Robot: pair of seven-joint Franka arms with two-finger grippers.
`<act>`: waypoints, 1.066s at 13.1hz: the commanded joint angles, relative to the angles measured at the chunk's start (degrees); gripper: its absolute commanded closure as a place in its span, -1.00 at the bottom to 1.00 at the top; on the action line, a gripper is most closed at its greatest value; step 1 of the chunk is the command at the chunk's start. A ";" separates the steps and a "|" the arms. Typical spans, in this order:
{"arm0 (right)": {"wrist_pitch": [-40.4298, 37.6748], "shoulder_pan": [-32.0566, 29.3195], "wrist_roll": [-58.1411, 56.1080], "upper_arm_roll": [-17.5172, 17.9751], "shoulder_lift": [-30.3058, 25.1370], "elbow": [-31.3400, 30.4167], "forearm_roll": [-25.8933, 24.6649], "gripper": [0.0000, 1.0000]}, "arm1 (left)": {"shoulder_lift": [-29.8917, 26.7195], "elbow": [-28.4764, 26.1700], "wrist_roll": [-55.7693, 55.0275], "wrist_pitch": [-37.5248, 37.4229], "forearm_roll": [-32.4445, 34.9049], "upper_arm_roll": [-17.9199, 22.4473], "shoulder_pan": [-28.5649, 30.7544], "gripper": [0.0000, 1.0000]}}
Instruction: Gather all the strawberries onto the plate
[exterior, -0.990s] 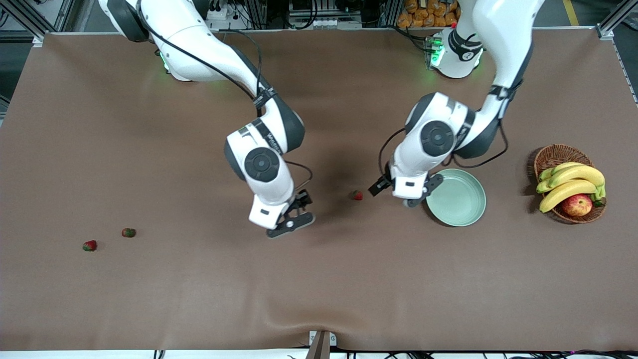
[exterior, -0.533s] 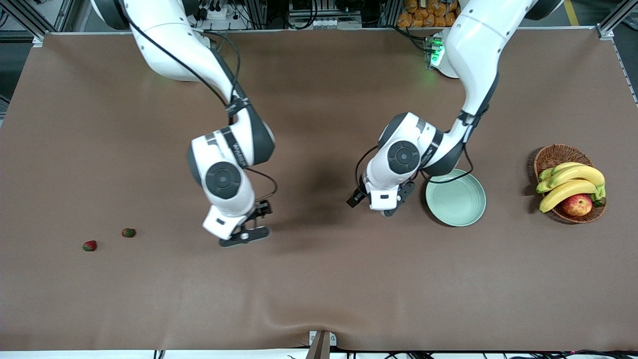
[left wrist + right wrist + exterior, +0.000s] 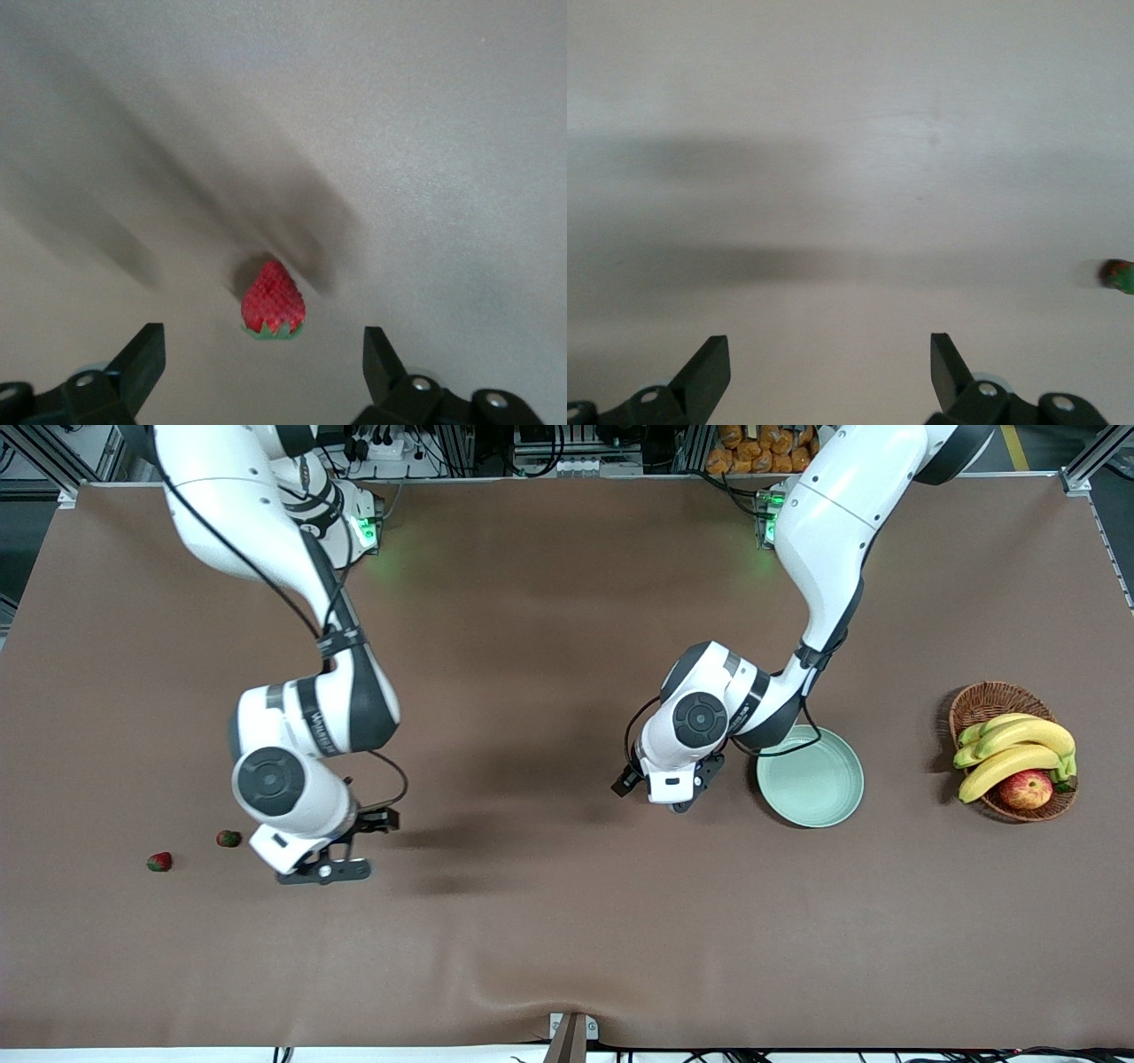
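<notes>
My left wrist housing covers the middle strawberry (image 3: 274, 301) in the front view; only my left wrist view shows it, lying on the brown table (image 3: 567, 921) with its green top toward the camera and no fingertip touching it. My left pincer (image 3: 264, 367) hangs just over it with both fingers spread wide, the berry sitting between them, nothing gripped. From the front, that pincer's fingers are mostly tucked under the wrist, so only dark edges show beside the plate (image 3: 819, 788).

In my right wrist view a red and green smear (image 3: 1117, 274) is cut off at the frame edge; it looks like a strawberry, though I cannot tell which one.

The pale green plate rests just beside my left wrist, toward the left arm's end of the table. Farther toward that end stands a wicker basket (image 3: 983, 700) holding bananas (image 3: 1014, 748) and an apple (image 3: 1025, 789).

Two more strawberries lie at the right arm's end of the table: one (image 3: 229, 838) near my right pincer (image 3: 831, 367), the other (image 3: 159, 861) a little nearer the front camera and closer to the table's end. My right pincer hovers over bare table next to the first of them, its fingers parted and empty.
</notes>
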 commanded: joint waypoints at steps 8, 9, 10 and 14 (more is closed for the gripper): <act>7.09 -15.13 -16.65 1.36 1.19 -2.09 2.23 -1.00 | 2.32 1.23 -3.34 2.04 1.36 0.33 -0.43 0.95; 7.17 -16.44 -19.63 1.36 1.55 -2.09 2.41 -1.00 | 1.97 1.32 -3.34 1.96 1.36 0.42 -0.43 1.00; 7.87 -17.59 -22.45 1.36 2.07 -2.09 2.93 -1.00 | 1.45 1.32 -3.42 1.96 1.36 0.42 0.01 1.00; 10.15 -20.68 -31.60 1.44 3.48 -3.31 6.54 -1.00 | -5.04 1.14 -2.37 -2.16 1.45 0.33 4.84 1.00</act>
